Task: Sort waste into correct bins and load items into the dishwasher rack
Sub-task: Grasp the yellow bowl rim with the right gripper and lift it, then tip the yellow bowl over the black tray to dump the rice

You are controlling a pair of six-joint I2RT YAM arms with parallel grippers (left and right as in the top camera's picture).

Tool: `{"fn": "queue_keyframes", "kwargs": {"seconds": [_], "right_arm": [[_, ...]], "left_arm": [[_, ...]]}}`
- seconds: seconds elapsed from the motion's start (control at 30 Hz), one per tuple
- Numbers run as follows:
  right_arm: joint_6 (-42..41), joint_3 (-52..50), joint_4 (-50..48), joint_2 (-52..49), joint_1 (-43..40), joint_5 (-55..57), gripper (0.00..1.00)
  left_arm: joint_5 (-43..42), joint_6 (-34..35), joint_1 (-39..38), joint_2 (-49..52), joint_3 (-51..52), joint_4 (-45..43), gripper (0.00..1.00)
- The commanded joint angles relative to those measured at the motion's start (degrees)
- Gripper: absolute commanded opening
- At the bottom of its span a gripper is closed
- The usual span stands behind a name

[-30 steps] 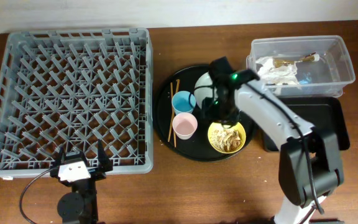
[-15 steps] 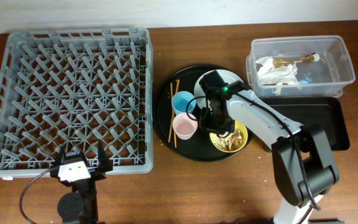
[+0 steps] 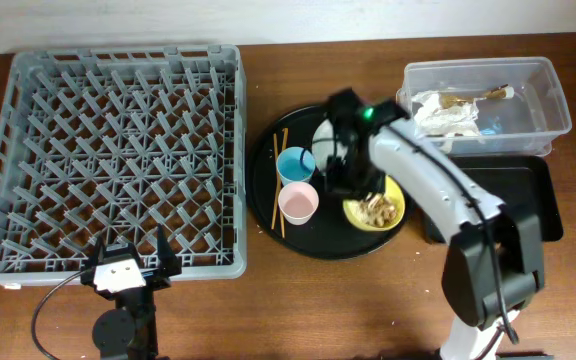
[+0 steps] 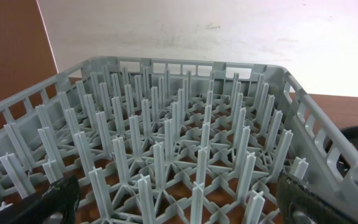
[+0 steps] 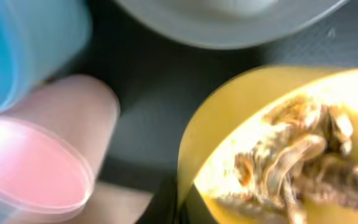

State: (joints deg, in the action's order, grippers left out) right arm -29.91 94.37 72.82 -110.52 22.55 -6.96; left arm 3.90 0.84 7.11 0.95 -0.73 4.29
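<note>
Moved since a second ago: yellow bowl (image 3: pixel 396 212), now nearer the round black tray's (image 3: pixel 260 165) right edge, right fingers (image 5: pixel 166 202) pinched on its rim, left fingers (image 4: pixel 55 199) wide apart, empty, before the rack (image 4: pixel 185 124) — probably light, stiff, slick, loose scraps (image 3: pixel 374 207) inside — grip the rim, keep level.

Wooden table (image 3: pixel 368 300): rack (image 3: pixel 128 50), round tray (image 3: pixel 303 243), tub (image 3: pixel 538 110)

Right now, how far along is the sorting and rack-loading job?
Done: napkins and a wrapper lie in the clear tub. In hand: the right gripper appears to grip the yellow bowl at its rim, food scraps inside. To do: the rack holds nothing; plate, blue cup, pink cup and chopsticks sit on the round tray. The left gripper is open by the rack.
</note>
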Motion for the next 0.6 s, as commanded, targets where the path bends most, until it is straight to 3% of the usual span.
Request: {"fn": "queue_keyframes", "kwargs": {"seconds": [0.0,0.1,0.23,0.37,0.47,0.57], "right_arm": [[8.5,7.8,4.0,3.7,-6.5,-5.7,0.04],[16.5,8.1,5.5,6.0,-16.0,-12.1,0.04],[39.8,5.2,6.0,6.1,-29.1,-26.6,0.04],[51.5,-3.7,0.9,6.1,-39.6,-46.2,0.04],[53.7,-14.2,-7.4,6.1,-47.8,-55.3,0.04],[61.0,-19.4,-8.6,6.1,-53.7,-64.7,0.04]], "left_arm": [[0.4,-0.9,0.1,-0.3,0.2,0.1,0.99],[0.4,-0.9,0.1,-0.3,0.2,0.1,0.99],[0.4,-0.9,0.1,-0.3,0.2,0.1,0.99],[0.4,-0.9,0.1,-0.3,0.2,0.1,0.99],[0.4,-0.9,0.1,-0.3,0.2,0.1,0.99],[0.4,-0.9,0.1,-0.3,0.2,0.1,0.99]]}}
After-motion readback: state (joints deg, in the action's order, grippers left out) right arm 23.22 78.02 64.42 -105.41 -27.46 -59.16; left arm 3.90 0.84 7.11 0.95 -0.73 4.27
